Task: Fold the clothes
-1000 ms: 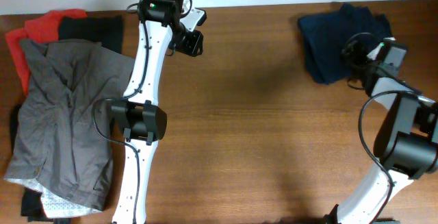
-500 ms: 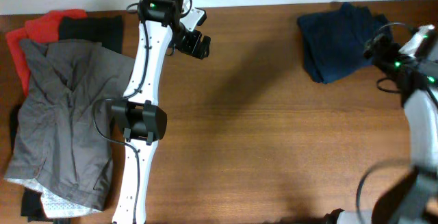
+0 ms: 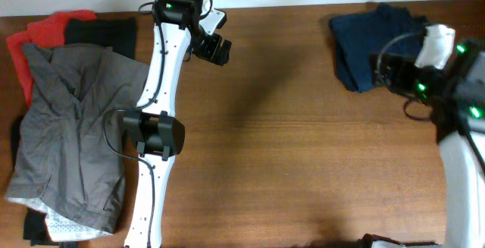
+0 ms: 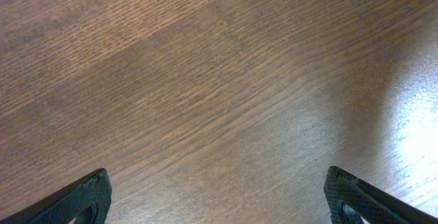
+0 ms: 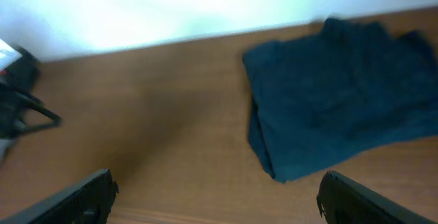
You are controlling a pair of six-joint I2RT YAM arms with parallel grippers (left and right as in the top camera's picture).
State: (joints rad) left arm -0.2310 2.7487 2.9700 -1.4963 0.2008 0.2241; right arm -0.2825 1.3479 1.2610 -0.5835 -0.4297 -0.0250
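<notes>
Overhead — navy shorts (image 3: 362,45) lie as a folded bundle at the far right corner of the table (image 3: 303,142). Their long axis runs roughly along the far edge, tilted a little so that the right end sits farther. Waistband and which end leads cannot be made out. The right arm (image 3: 438,73) is blurred and covers the near right part of the bundle. A pile sits at the left edge: a grey garment (image 3: 68,134) on top, red cloth (image 3: 45,32) and black cloth (image 3: 102,29) toward the far left corner. The left gripper (image 3: 216,48) hangs over bare wood near the far edge, well apart from both piles.

Since half a second ago, the right arm's wrist has swung inward from the right edge onto the shorts. The shorts, the pile and the left gripper sit about as they did.

Left wrist — only wood grain below. Both fingertips (image 4: 96,186) show at the bottom corners, spread wide with nothing between them.

Right wrist — the right gripper (image 5: 215,179) is spread wide and empty, its fingertips at the bottom corners. The shorts fill the upper right against the far edge, long axis across the view — picture soft, no detail.
</notes>
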